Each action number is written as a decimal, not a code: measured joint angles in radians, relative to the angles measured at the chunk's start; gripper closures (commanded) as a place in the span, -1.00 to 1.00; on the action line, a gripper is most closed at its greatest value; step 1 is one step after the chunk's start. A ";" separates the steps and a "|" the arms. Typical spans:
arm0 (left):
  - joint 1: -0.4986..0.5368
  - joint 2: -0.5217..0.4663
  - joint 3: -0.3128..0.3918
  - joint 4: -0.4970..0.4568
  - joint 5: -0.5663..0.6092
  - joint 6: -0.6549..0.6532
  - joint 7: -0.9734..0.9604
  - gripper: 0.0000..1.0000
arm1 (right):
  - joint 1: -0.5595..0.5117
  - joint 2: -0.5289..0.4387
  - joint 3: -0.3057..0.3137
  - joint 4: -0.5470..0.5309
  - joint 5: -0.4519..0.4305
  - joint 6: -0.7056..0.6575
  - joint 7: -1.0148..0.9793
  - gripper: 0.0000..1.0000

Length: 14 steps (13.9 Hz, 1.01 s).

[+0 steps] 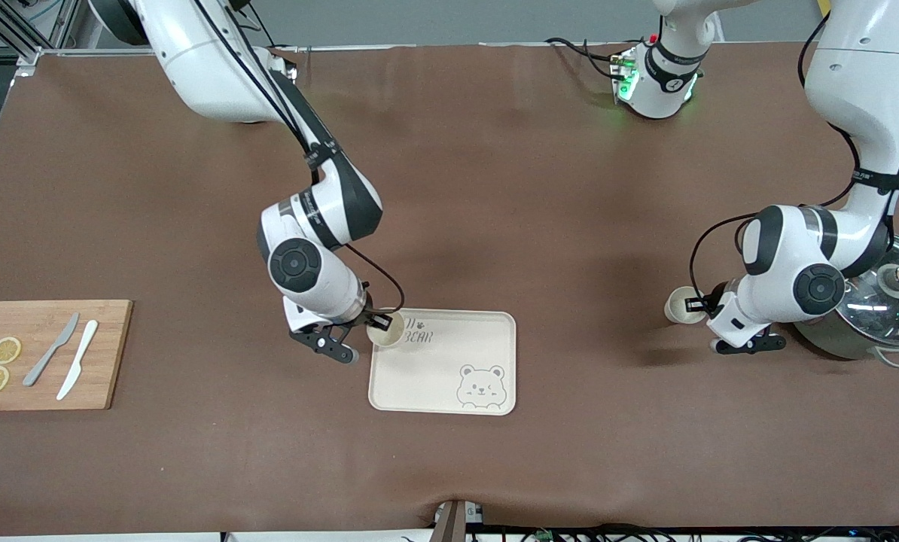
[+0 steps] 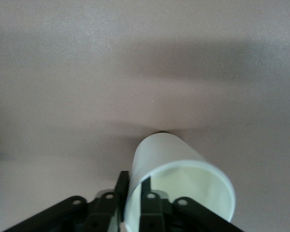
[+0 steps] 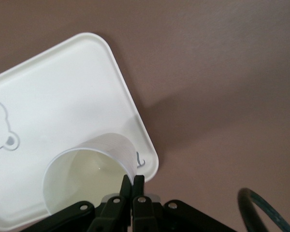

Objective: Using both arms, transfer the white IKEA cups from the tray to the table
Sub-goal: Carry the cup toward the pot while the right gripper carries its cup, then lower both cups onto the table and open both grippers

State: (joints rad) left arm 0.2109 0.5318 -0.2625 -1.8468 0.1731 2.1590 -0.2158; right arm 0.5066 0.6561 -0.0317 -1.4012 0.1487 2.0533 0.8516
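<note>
My right gripper (image 1: 376,322) is shut on the rim wall of one white cup (image 1: 386,332). It holds the cup upright at the corner of the cream bear-printed tray (image 1: 449,376) nearest the right arm's base. The right wrist view shows one finger inside and one outside the cup (image 3: 84,169), over the tray's corner (image 3: 63,92). My left gripper (image 1: 696,305) is opening around the rim wall of the second white cup (image 1: 681,306), upright on or just above the brown table toward the left arm's end. That cup (image 2: 179,169) is in the lower middle of the left wrist view.
A steel pot with a glass lid (image 1: 882,305) stands right beside the left arm's wrist. A wooden cutting board (image 1: 43,354) with two lemon slices, a grey knife and a white knife lies at the right arm's end. The brown table mat (image 1: 532,188) spans the middle.
</note>
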 measured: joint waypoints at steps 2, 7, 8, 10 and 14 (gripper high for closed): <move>0.000 -0.001 -0.005 0.004 0.000 0.003 0.000 -1.00 | -0.028 -0.077 -0.002 0.012 0.000 -0.114 -0.056 1.00; 0.000 -0.090 -0.050 0.032 0.000 -0.016 -0.021 -1.00 | -0.197 -0.301 -0.008 -0.251 -0.002 -0.171 -0.374 1.00; 0.000 -0.130 -0.070 0.038 0.000 -0.041 -0.043 -1.00 | -0.234 -0.342 -0.009 -0.322 -0.002 -0.161 -0.436 1.00; -0.001 -0.214 -0.123 0.048 0.000 -0.097 -0.113 -1.00 | -0.302 -0.416 -0.011 -0.473 -0.006 -0.087 -0.555 1.00; -0.007 -0.314 -0.252 0.101 0.000 -0.251 -0.272 -1.00 | -0.421 -0.493 -0.013 -0.751 -0.017 0.135 -0.775 1.00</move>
State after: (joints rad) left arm 0.2038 0.2181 -0.5150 -1.7459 0.1731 1.9083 -0.4874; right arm 0.0852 0.1627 -0.0450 -2.1526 0.1315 2.1881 0.0763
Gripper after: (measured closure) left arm 0.000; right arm 0.978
